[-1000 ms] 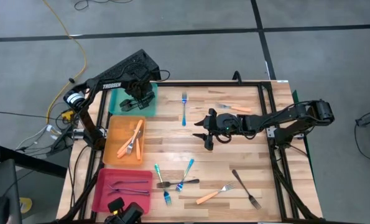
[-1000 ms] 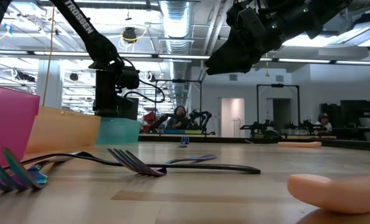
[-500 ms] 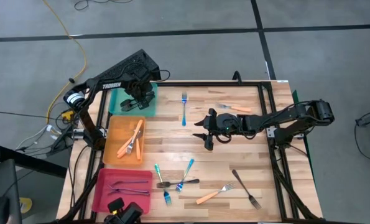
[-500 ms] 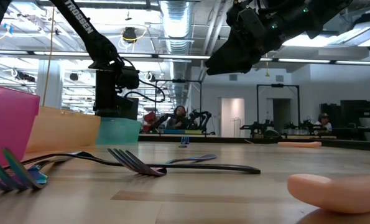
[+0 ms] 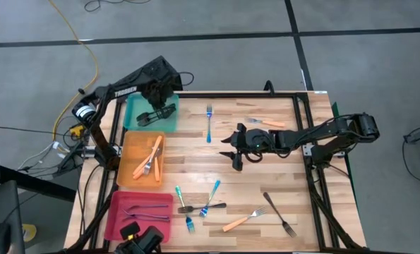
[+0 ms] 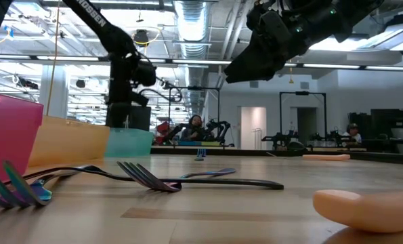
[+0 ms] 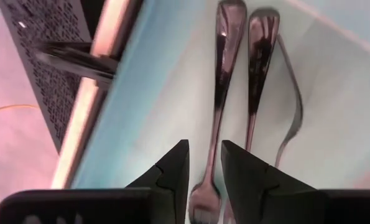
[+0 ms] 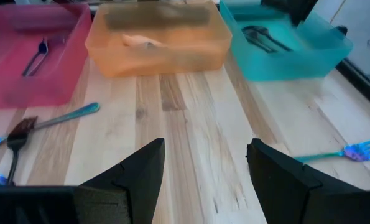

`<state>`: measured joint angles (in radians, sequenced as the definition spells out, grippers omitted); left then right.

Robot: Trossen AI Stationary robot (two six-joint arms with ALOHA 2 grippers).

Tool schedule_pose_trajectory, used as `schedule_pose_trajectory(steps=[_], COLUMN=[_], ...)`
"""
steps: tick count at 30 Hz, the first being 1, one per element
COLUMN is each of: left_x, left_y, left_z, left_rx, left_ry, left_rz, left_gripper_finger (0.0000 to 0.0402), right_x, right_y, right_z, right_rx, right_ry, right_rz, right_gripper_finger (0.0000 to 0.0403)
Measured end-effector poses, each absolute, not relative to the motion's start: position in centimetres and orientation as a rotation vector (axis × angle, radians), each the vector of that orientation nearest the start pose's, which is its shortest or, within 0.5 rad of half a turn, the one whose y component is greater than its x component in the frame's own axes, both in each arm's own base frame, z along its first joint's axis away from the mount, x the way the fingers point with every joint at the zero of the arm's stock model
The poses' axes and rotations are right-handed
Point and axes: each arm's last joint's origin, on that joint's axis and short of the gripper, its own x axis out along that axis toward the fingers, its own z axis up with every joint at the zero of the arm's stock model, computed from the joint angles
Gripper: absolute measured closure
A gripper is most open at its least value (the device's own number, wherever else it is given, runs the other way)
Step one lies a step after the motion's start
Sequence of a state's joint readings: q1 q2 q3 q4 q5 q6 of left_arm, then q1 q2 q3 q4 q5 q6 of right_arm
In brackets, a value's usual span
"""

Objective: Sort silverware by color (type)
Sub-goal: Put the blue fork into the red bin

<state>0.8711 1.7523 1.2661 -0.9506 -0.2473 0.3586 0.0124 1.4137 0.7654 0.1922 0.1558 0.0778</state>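
My left gripper hangs over the teal tray at the table's far left, pointing down, its fingers a narrow gap apart with nothing between them. Three dark forks lie flat side by side on the tray floor below it. My right gripper hovers open over the middle of the table, empty. Loose silverware lies on the wood: a blue fork, an orange fork, a near cluster of blue and dark forks, another orange fork and a dark fork.
The orange tray holds orange forks and the pink tray holds dark-looking forks; both stand along the left edge, nearer than the teal tray. A black frame rail runs along the table's right side. Bare wood lies between the trays and my right gripper.
My left gripper has risen straight up from the teal tray floor, most of it in the last half second, still pointing down; the dark forks stay in the tray.
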Motion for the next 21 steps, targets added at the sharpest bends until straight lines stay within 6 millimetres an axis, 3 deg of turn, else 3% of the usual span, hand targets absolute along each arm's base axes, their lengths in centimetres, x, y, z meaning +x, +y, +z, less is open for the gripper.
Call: schedule_pose_trajectory(steps=[6,11,16,21], left_x=[22.0,24.8,28.1,31.0], left_y=[25.2,24.1,21.8,18.1], left_z=[25.0,28.9,33.0,36.2], left_rx=[-0.163,-0.115,-0.05,-0.017], left_ry=[1.518,1.379,1.186,1.017], left_rz=[0.625,0.583,0.485,0.327], left_gripper_finger=[0.0323,0.0323,0.0323,0.0323], right_x=[29.0,28.0,25.8,23.3], right_y=[-0.1,0.1,1.4,3.7], right_z=[21.4,20.7,20.7,21.2], right_rx=[0.096,0.222,0.308,0.422], right_ry=[0.55,0.671,0.809,0.919], right_rz=[-0.198,-0.257,-0.285,-0.311], right_gripper_finger=[0.0154,0.0154,0.0154,0.0154])
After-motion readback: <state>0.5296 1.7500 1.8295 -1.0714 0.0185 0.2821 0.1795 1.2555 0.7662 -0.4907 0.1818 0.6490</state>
